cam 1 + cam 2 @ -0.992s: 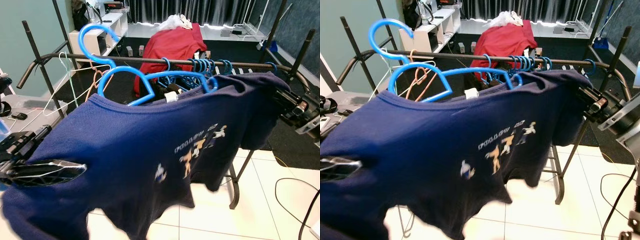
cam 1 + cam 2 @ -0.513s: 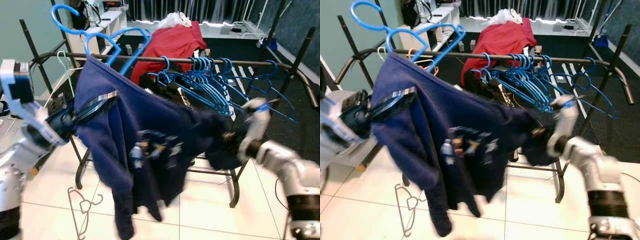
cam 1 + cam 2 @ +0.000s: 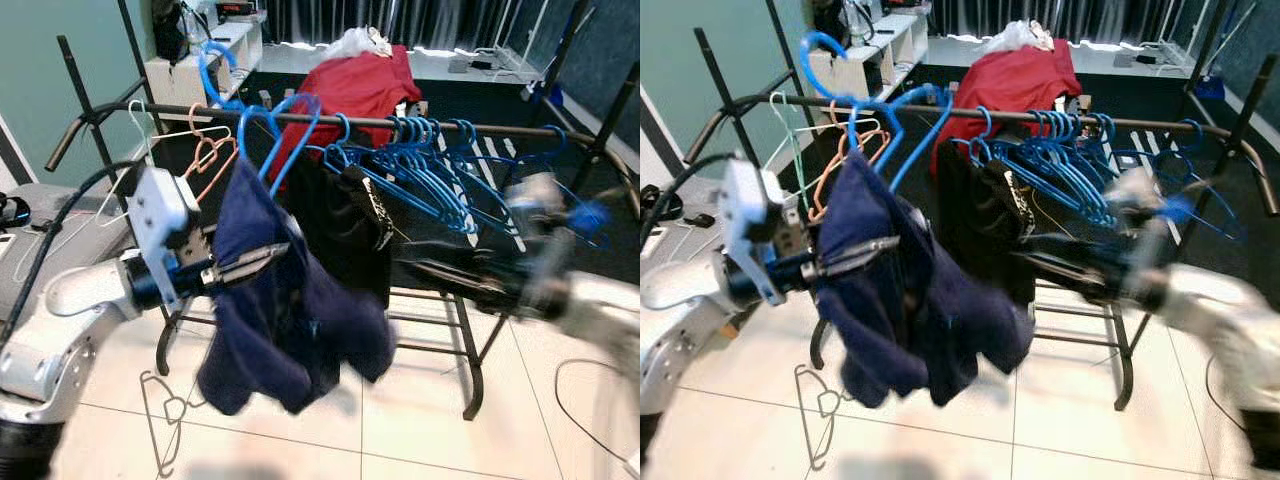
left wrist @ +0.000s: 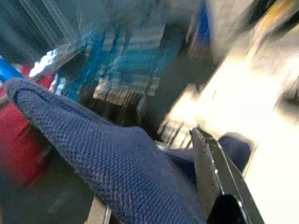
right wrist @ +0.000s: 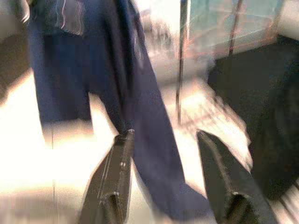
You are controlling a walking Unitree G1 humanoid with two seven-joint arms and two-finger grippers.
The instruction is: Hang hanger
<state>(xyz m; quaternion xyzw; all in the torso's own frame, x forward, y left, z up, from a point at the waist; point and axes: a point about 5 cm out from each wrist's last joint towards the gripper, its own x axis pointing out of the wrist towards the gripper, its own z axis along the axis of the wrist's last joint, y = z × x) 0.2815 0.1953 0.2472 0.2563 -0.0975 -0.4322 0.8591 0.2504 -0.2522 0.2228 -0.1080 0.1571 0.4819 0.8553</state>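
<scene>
A navy shirt (image 3: 285, 310) hangs bunched from my left gripper at the black rail (image 3: 400, 122), with a blue hanger in its neck. The hanger's hook (image 3: 213, 75) is up by the rail; I cannot tell whether it rests on it. My left gripper (image 3: 265, 258) is shut on the shirt's fabric (image 4: 107, 154) just below the hanger. To the right of the shirt, my right gripper (image 3: 425, 272) is blurred. The right wrist view shows this gripper (image 5: 161, 135) open with nothing between its fingers, and the shirt (image 5: 117, 79) a little ahead.
Several blue hangers (image 3: 440, 160) crowd the rail's right half, beside a black garment (image 3: 340, 215). Pale wire hangers (image 3: 195, 150) hang at the left end. A wire hanger (image 3: 165, 420) lies on the tiled floor. Behind are a red cloth (image 3: 350, 85) and a white shelf (image 3: 190, 75).
The shirt was stretched wide between both grippers. My right gripper has let go, and the left gripper has moved right with the shirt, which now hangs bunched at the rail.
</scene>
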